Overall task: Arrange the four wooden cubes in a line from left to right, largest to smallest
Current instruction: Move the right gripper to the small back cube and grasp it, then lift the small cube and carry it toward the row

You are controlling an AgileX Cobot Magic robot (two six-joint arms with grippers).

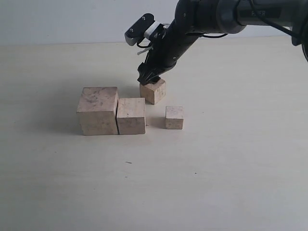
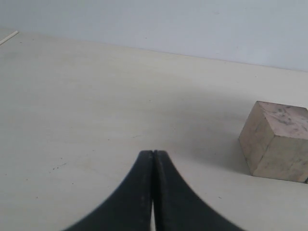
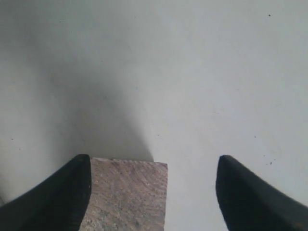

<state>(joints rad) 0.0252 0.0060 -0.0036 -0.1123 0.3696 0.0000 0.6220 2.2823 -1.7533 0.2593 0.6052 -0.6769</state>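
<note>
Four pale wooden cubes stand on the table. The largest cube (image 1: 98, 110) is at the left, touching the second-largest cube (image 1: 131, 116) on its right. The smallest cube (image 1: 174, 117) stands apart further right. Behind the gap sits the third cube (image 1: 153, 91), turned at an angle. My right gripper (image 1: 150, 79) is right over it, open, with that cube (image 3: 126, 195) against one finger (image 3: 67, 192) and a clear gap to the other finger (image 3: 250, 192). My left gripper (image 2: 153, 153) is shut and empty, well above the table, with the largest cube (image 2: 276, 140) off to one side.
The pale table surface (image 1: 231, 168) runs wide around the cubes, with a light wall behind. The black right arm (image 1: 202, 19) reaches in from the upper right, over the area behind the row.
</note>
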